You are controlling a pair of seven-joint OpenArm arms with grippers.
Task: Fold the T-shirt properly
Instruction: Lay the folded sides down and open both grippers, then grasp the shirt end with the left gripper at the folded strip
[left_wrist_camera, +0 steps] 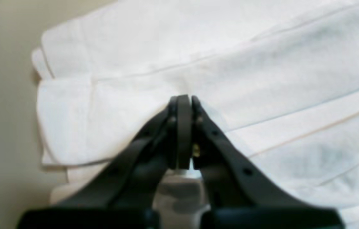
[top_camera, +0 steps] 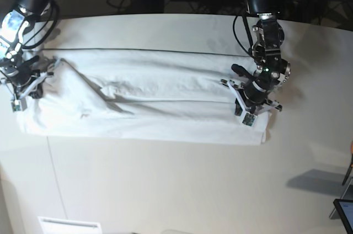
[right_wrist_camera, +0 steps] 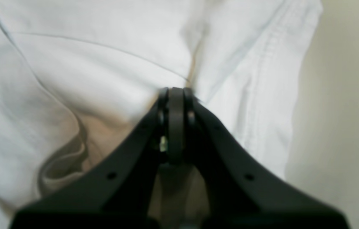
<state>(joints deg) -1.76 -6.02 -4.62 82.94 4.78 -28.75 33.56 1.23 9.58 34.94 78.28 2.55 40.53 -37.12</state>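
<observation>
A: What is taking up most of the scene?

B: The tabletop (top_camera: 165, 184), smooth and off-white, is filling the base view from the near edge up to the dark clutter of cables at the far side. Lying across its far half is the T-shirt (top_camera: 160, 96), white and wrinkly, stretched out as a long folded band running from the left side to right of centre.

A: How is the cloth lying?

B: It is sitting in stacked layers. In the left wrist view several hemmed edges are running in parallel lines across the fabric, and the layered end of the shirt is stopping just short of bare table. In the right wrist view a stitched hem is running down beside the table, and a loose pocket of cloth is gaping below left of the jaws.

A: And the arms?

B: The left gripper (left_wrist_camera: 184, 99) is sitting at the right end of the shirt in the base view, its jaws pressed fully together, pinching a raised fold of the T-shirt. The right gripper (right_wrist_camera: 175, 92) is at the left end, jaws likewise closed tight, with fabric bunching up at the tips.
</observation>
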